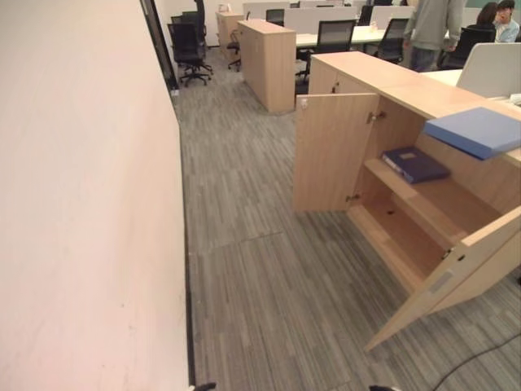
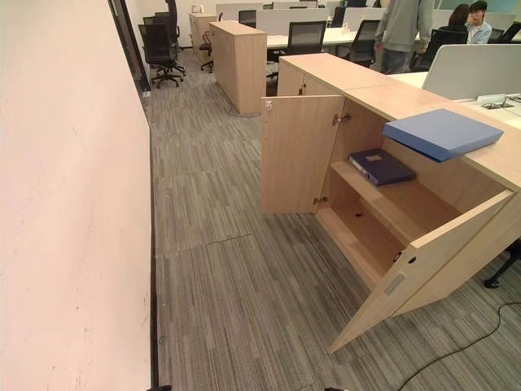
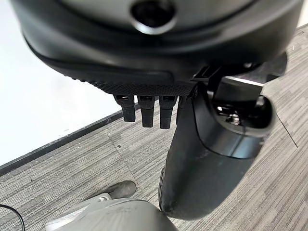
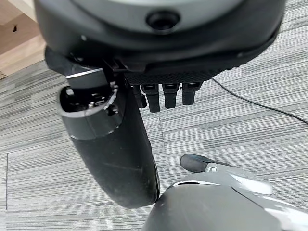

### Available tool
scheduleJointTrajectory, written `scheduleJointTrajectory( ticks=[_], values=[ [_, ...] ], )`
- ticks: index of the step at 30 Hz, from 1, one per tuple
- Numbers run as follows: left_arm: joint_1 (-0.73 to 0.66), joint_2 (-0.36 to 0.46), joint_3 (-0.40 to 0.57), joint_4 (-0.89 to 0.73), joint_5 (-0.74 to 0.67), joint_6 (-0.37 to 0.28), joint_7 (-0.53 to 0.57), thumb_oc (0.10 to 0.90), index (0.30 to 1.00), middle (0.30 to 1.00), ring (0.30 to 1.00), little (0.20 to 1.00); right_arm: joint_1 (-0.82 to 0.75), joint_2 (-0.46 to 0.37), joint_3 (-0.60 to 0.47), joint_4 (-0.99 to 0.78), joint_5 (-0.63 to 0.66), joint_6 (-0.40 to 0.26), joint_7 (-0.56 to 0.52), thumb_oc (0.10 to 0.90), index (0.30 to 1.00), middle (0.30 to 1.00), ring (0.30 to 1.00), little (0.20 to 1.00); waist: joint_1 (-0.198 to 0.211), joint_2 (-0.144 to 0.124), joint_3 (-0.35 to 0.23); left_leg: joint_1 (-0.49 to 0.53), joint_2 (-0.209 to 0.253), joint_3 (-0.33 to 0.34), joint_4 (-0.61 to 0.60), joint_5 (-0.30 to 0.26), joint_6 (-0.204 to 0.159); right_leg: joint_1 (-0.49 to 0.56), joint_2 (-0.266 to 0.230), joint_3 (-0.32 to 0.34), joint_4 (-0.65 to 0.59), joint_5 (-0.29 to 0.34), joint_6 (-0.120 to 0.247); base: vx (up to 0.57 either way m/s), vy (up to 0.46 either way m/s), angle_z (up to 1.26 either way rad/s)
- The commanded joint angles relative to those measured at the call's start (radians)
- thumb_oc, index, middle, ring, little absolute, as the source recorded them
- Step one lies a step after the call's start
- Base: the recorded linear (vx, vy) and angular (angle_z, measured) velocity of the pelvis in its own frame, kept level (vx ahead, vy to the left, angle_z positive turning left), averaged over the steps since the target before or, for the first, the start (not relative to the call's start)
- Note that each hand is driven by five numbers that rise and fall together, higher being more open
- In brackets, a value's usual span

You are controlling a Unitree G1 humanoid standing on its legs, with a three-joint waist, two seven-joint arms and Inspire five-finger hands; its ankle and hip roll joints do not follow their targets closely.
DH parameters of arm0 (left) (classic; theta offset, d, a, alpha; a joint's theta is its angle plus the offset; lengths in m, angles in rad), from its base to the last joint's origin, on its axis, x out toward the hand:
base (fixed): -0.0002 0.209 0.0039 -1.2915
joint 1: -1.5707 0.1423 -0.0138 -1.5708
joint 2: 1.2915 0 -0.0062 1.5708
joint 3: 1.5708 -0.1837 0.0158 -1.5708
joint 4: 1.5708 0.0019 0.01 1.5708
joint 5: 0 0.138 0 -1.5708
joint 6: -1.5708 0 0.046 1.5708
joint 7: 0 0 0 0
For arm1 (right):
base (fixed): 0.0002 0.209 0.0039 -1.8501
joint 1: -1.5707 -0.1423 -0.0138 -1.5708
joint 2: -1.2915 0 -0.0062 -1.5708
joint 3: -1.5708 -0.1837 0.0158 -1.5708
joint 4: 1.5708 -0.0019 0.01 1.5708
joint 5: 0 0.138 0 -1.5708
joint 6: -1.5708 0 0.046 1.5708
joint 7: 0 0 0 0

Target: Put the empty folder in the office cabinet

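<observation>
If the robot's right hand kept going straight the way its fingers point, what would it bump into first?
Most likely the grey carpet floor. The right hand hangs with straight fingers pointing down, holding nothing, with nothing between it and the carpet.

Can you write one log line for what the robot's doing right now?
cabinet: doors open | light blue folder: lying on cabinet top | dark blue binder: on upper shelf | left hand: open, holding nothing | right hand: open, holding nothing

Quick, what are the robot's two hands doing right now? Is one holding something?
Left hand: open, fingers straight, holding nothing.
Right hand: open, fingers straight, holding nothing.
</observation>
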Motion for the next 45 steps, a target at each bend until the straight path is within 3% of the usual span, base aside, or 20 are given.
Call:
scheduleJointTrajectory(
  ticks=[1,11,29,45],
  values=[
    [-0.01,-0.025,0.003,0.045,-0.001,0.003,-0.002,0.8,0.9,0.9,0.9,0.9,-0.018,-0.008,0.037,0.04,0.005,-0.001,-0.009,0.8,0.9,0.9,0.9,0.9,-0.001,-0.019,0.01,-0.01,-0.009,-0.004,-0.008,-0.066,-0.029,-0.012,-0.01,-0.016,-0.008,-0.051,0.07,0.0,0.0,0.0],
    [-0.009,-0.031,0.004,0.089,-0.032,0.018,-0.08,0.8,0.9,0.9,0.9,0.9,-0.021,-0.015,0.053,0.04,-0.008,0.004,0.022,0.8,0.9,0.9,0.9,0.9,-0.006,-0.015,0.009,-0.006,-0.008,0.0,-0.008,-0.068,-0.03,-0.009,-0.009,-0.012,-0.008,-0.053,0.068,0.0,0.0,0.0],
    [-0.001,-0.036,0.033,0.085,-0.077,0.014,-0.057,0.8,0.9,0.9,0.9,0.9,-0.01,-0.004,0.011,0.04,0.036,0.0,-0.008,0.8,0.9,0.9,0.9,0.9,-0.01,-0.015,0.007,0.0,-0.006,0.002,-0.008,-0.073,-0.03,-0.004,-0.01,-0.013,-0.008,-0.055,0.069,0.0,0.0,0.0],
    [0.007,-0.034,0.037,0.075,-0.088,0.015,-0.045,0.8,0.9,0.9,0.9,0.9,-0.01,-0.005,0.029,0.022,-0.018,0.002,-0.049,0.8,0.9,0.9,0.9,0.9,-0.009,-0.017,0.01,0.002,-0.004,0.0,-0.008,-0.074,-0.031,-0.002,-0.008,-0.016,-0.008,-0.058,0.068,0.0,0.0,0.0]
  ],
)
